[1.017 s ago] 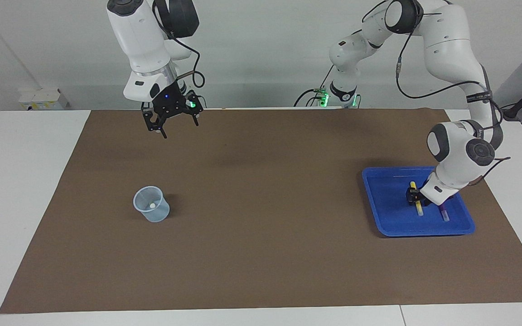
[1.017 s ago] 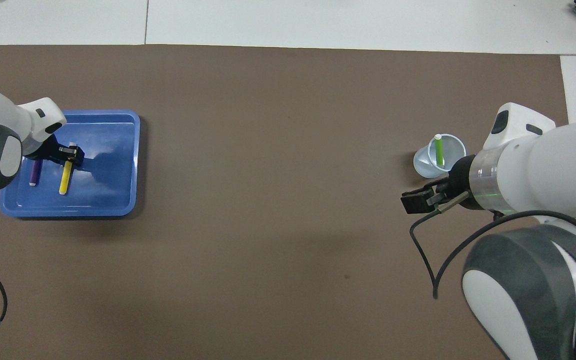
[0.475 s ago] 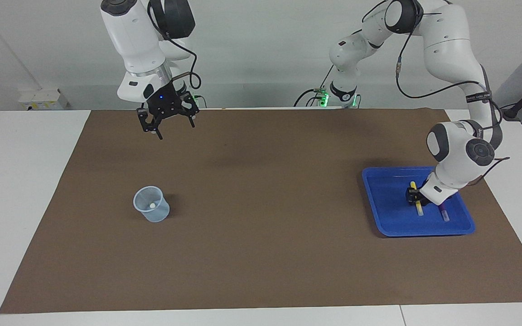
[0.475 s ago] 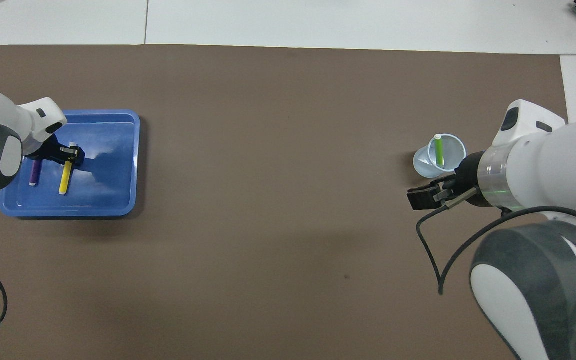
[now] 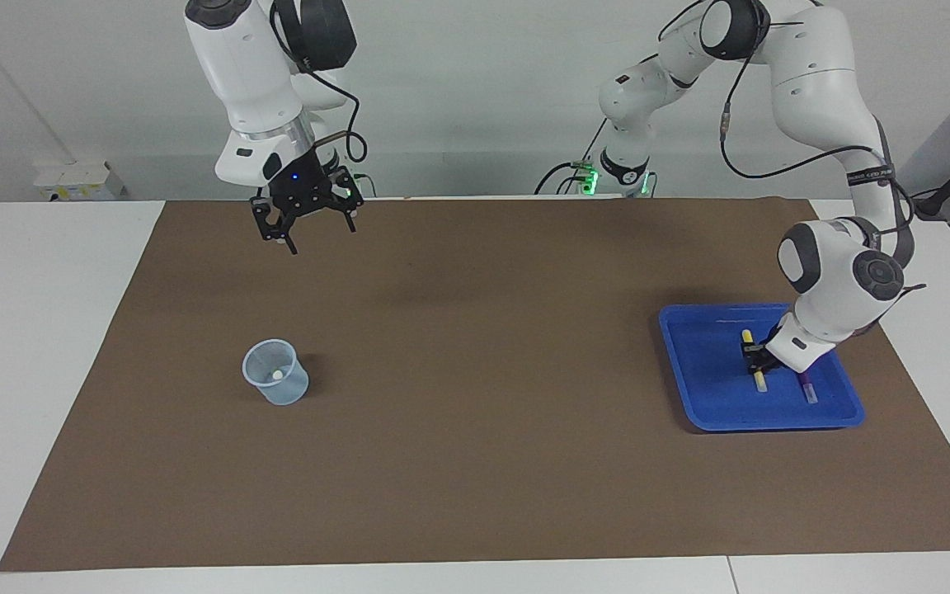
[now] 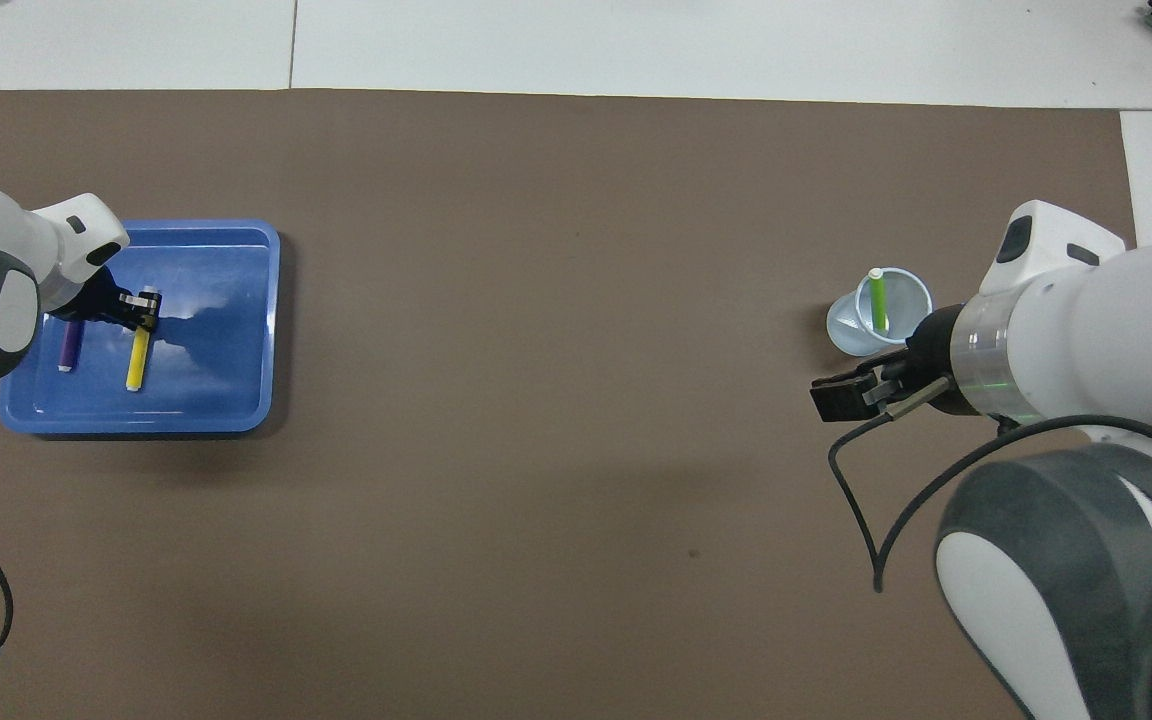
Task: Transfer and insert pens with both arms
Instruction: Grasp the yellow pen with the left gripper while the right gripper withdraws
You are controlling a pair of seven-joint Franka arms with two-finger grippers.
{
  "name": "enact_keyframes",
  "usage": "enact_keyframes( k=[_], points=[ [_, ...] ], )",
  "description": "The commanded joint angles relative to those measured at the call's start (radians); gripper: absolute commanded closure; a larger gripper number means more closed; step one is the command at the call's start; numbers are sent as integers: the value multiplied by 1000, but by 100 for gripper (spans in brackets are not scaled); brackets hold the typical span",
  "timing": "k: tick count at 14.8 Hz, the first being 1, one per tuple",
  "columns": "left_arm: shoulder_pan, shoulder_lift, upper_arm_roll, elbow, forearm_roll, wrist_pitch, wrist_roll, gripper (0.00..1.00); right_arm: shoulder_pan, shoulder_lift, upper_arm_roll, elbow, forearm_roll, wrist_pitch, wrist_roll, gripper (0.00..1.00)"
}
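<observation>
A blue tray (image 5: 693, 388) (image 6: 226, 400) sits on the brown mat (image 5: 475, 462) (image 6: 536, 250) toward the left arm's end of the table. The left gripper (image 5: 754, 358) (image 6: 141, 310) is down inside this tray, its fingers pinched around the yellow pen (image 5: 759, 378) (image 6: 137, 362) near the pen's end that lies farther from the robots. Most of the pen's yellow barrel sticks out from the gripper, pointing toward the robots, and whether the pen still rests on the tray floor or is slightly raised cannot be told. The purple pen (image 5: 806, 386) (image 6: 68, 345) lies flat in the tray just beside the yellow one, on the side toward the tray's outer edge, roughly parallel to it and partly hidden under the left arm's wrist.

A clear plastic cup (image 5: 275, 384) (image 6: 851, 335) stands on the mat well apart from the tray, toward the right arm's end of the table. The green pen (image 6: 878, 303) stands inside the cup, leaning against its wall with its whitish cap upward; in the facing view only that pale cap (image 5: 277, 374) shows within the cup's rim.

The right gripper (image 5: 303, 224) (image 6: 841, 398) hangs high above the mat, over the strip of mat between the cup and the robots' edge, and holds nothing. Its fingers are spread apart and point downward.
</observation>
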Motion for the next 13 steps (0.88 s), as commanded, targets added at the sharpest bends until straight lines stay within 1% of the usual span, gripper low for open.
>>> enact_keyframes(
  k=[1, 4, 8, 10, 13],
  points=[
    [12, -13, -3, -19, -29, -15, 13, 100, -5, -15, 3, -13, 11, 7, 12, 0],
    [10, -11, -3, 13, -69, -49, 13, 100, -7, -15, 3, -13, 11, 11, 12, 0],
    [-4, 1, -2, 103, -123, -148, 11, 100, -11, -13, 3, -13, 13, 11, 14, 0],
    [-7, -6, -5, 109, -154, -171, 5, 100, -11, -13, 1, -13, 11, 10, 14, 0],
    [-21, -26, -20, 142, -258, -253, -16, 100, -11, -15, 1, -14, 11, -4, 15, 0]
  ],
)
